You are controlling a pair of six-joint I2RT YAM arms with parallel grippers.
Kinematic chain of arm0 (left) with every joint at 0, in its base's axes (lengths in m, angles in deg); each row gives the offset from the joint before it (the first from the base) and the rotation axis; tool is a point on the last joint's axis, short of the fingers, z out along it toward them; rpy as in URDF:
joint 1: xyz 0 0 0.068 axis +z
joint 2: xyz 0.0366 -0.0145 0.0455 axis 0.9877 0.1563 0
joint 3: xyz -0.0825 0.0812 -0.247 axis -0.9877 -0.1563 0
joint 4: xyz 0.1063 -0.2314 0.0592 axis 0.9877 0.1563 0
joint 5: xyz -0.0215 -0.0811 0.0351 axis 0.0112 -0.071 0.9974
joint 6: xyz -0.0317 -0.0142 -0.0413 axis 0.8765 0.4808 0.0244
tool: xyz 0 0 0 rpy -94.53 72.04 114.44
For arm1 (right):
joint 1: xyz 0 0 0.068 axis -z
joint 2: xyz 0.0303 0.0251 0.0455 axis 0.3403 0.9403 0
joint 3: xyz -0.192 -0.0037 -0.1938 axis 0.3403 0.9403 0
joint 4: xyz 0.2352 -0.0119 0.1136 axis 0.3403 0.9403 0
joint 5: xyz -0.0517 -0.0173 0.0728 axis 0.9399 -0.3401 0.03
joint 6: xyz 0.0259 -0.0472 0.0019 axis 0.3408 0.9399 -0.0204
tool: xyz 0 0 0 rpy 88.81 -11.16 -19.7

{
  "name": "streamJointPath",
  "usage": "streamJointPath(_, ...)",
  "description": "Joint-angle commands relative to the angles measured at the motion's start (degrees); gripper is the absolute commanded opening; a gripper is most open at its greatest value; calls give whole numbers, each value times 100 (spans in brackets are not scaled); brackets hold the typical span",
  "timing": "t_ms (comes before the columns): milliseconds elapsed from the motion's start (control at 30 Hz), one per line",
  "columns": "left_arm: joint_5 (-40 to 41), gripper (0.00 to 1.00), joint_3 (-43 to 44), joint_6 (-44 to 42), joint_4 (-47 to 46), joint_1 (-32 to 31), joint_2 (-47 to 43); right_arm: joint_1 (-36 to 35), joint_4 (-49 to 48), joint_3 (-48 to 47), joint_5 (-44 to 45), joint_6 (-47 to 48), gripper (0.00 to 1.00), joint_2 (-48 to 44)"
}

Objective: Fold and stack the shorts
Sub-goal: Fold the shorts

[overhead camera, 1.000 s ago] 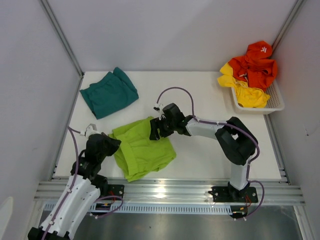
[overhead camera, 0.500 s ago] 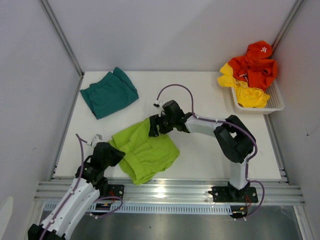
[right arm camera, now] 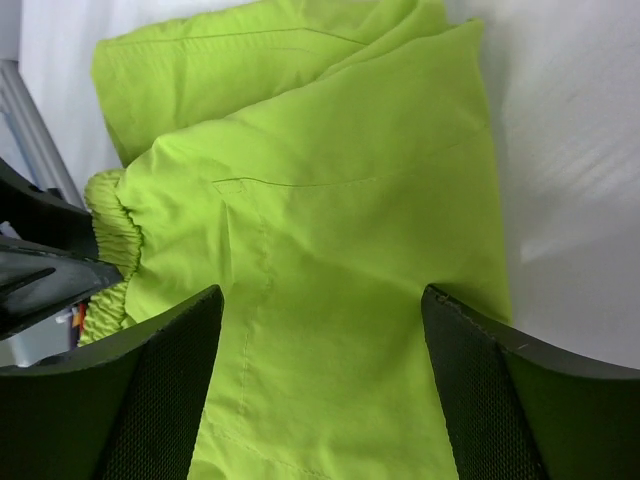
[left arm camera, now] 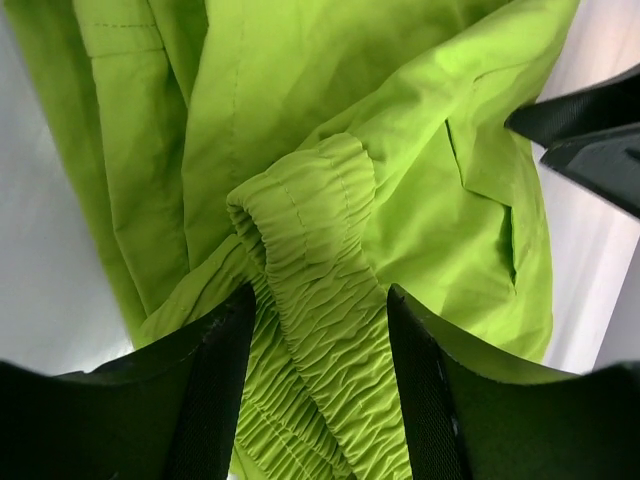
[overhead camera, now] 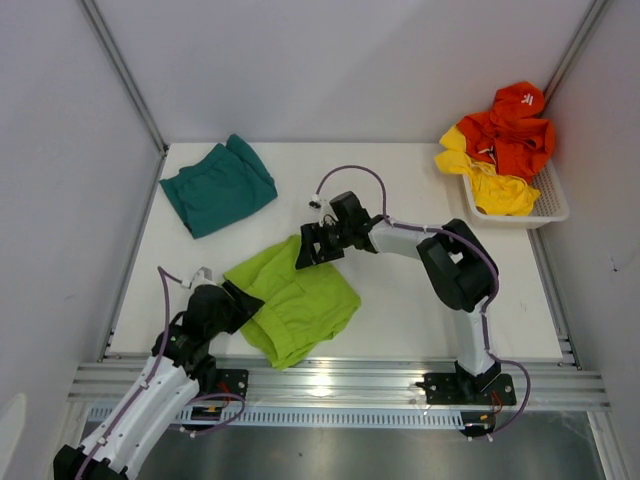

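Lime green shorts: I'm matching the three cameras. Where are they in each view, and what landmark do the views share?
Top external: the lime green shorts lie low, left of centre.
Left wrist: the shorts fill most of the picture.
Right wrist: the shorts fill the middle, top left to bottom.
Shared landmark: their gathered elastic waistband, central in the left wrist view, at the left edge in the right wrist view.
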Motion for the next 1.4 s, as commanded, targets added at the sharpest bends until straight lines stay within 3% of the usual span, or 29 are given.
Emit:
streamJointPath(0,-268,59,212,-108,193,-96,145,287,-226,171,-543,-226,83,184)
streamJointPath(300,-321,61,809,-336,448,-122,548,473,-183,295,-789,-103,85,-281)
streamJointPath(500,-409,62,1073,-170,826,-192,471,552,195,119,-473,90,86,-273)
streamJointPath(600,-243,71,1345,-29,1273,-201,374,595,230,102,-385,116,87,-255)
streamJointPath(767,13,73,1636,138,1863,-201,496,648,212,110,-376,117,87,-211)
streamJointPath(800,4,78,1619,182,1872,-201,497,648,221,110,-368,125,87,-194)
streamJointPath(933,-93,90,1374,314,1478,-201,602,657,204,84,-350,117,91,-150)
streamJointPath(1367,-198,86,1056,384,-60,-201,1550,701,195,163,-306,125,93,-264)
